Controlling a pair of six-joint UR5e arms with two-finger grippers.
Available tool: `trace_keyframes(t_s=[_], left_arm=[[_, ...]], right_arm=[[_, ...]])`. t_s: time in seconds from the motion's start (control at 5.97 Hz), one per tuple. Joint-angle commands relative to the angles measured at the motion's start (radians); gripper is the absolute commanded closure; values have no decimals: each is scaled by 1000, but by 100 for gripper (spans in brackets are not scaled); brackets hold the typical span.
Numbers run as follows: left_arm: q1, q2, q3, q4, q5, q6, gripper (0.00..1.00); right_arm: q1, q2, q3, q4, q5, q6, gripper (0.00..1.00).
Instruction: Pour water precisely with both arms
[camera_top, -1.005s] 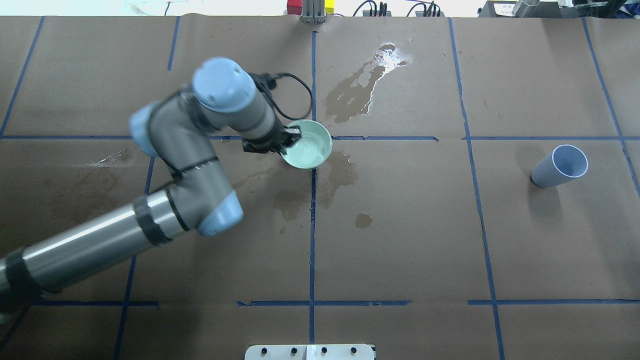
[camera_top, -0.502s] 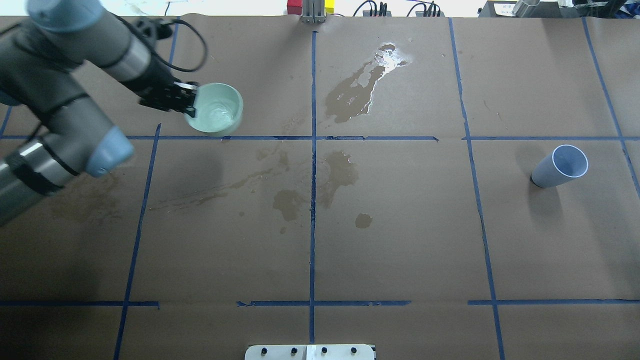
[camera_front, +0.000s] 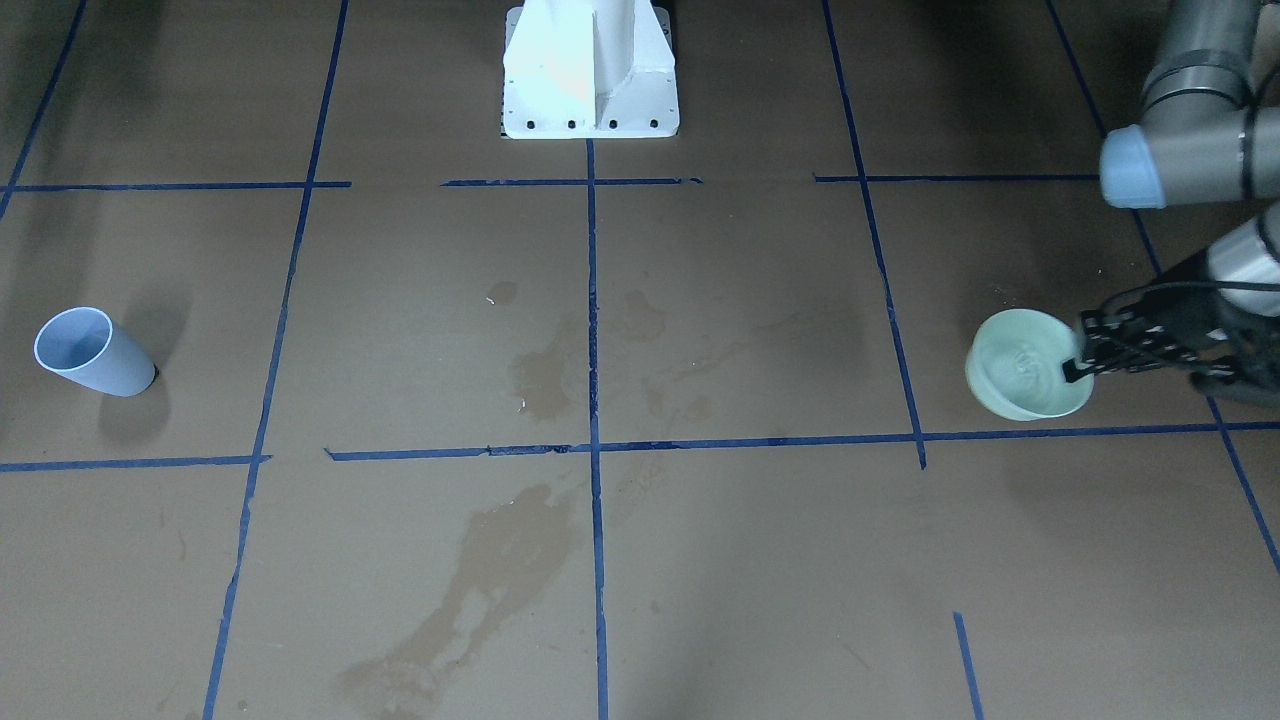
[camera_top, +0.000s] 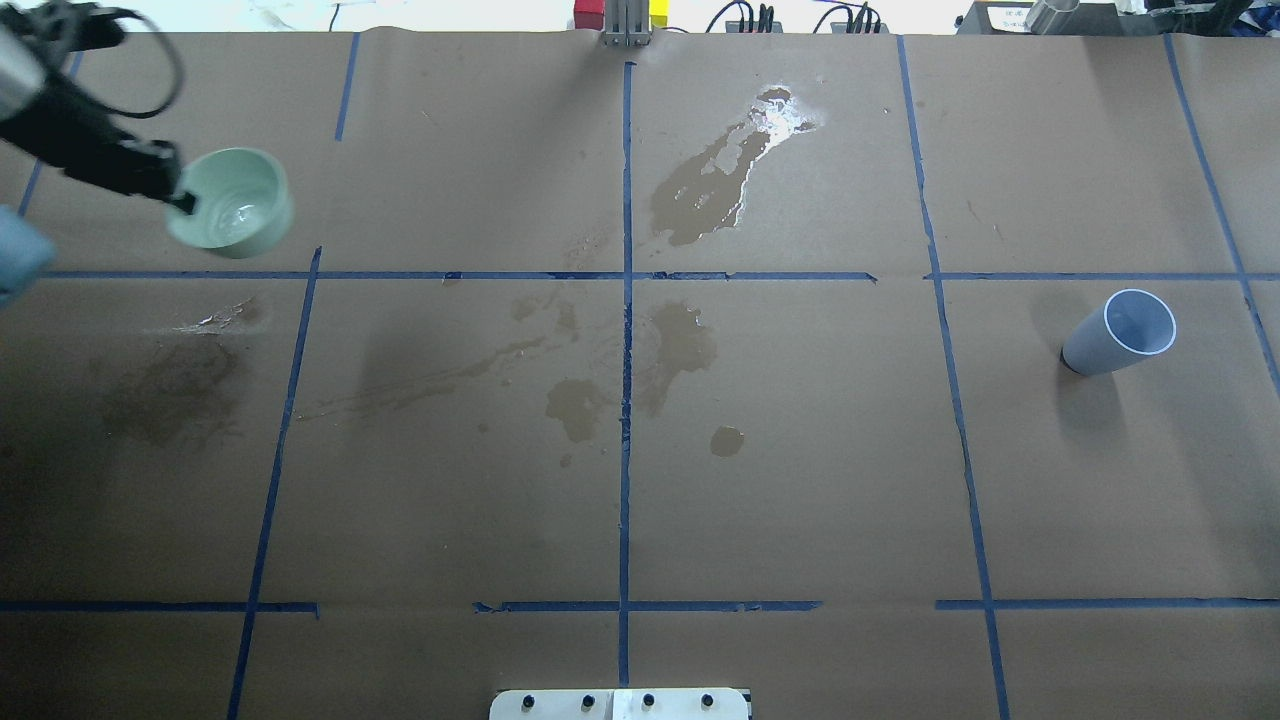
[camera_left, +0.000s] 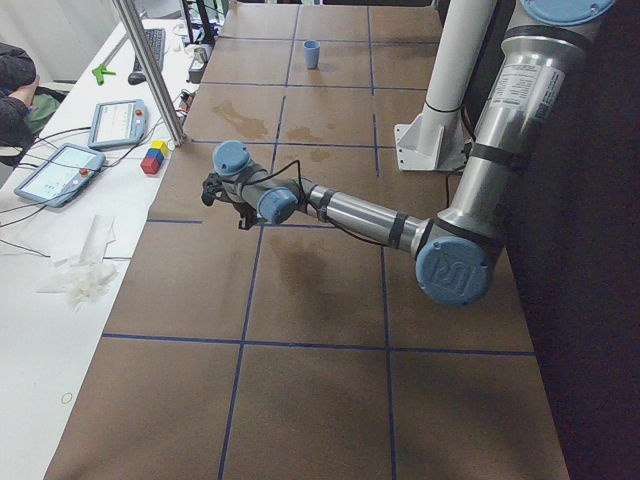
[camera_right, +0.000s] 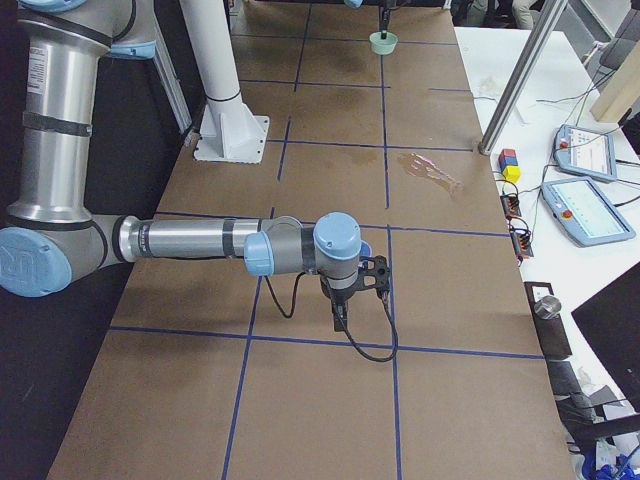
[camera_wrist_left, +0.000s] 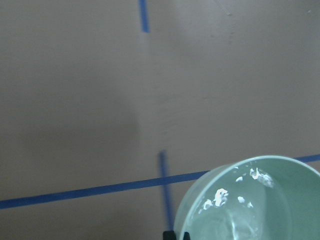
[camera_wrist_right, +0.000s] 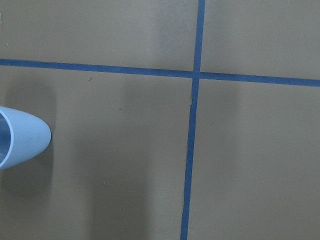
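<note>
My left gripper (camera_top: 178, 196) is shut on the rim of a pale green bowl (camera_top: 235, 210) and holds it at the table's far left. It also shows in the front view (camera_front: 1075, 368) with the bowl (camera_front: 1025, 380). The water (camera_top: 240, 215) shows as a glossy sheen inside the bowl, also in the left wrist view (camera_wrist_left: 235, 225). A pale blue cup (camera_top: 1120, 332) stands alone at the right, with most of its side and part of its rim in the right wrist view (camera_wrist_right: 20, 140). My right gripper (camera_right: 375, 278) shows only in the exterior right view, so I cannot tell whether it is open or shut.
Brown paper with a blue tape grid covers the table. Wet stains lie at the back centre (camera_top: 725, 175) and the middle (camera_top: 680, 345). The white pedestal (camera_front: 590, 70) stands at the robot's side. Tablets (camera_left: 60, 170) and coloured blocks (camera_left: 153, 158) lie beyond the far edge.
My left arm has carried the green bowl from the table's centre far to the left and slightly toward the back. The blue cup has not moved.
</note>
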Motion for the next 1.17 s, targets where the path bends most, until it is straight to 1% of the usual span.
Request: trace_keyframes(t_s=[0.0, 0.17, 0.33, 0.5, 0.67, 0.84, 1.0], left_arm=[[-44, 157, 10, -114, -1, 107, 100], [-44, 168, 66, -261, 2, 5, 100], [-36, 163, 178, -472, 8, -142, 100], [5, 157, 249, -602, 8, -228, 100], [55, 157, 248, -609, 43, -278, 100], [130, 154, 246, -612, 95, -324, 100], [143, 154, 245, -614, 100, -329, 100]], right_arm=[[0, 1, 0, 0, 0, 0, 0], [0, 1, 0, 0, 0, -1, 0], [0, 1, 0, 0, 0, -4, 0], [0, 1, 0, 0, 0, -4, 0], [0, 1, 0, 0, 0, -4, 0], [0, 1, 0, 0, -2, -6, 0], [0, 1, 0, 0, 0, -6, 0]])
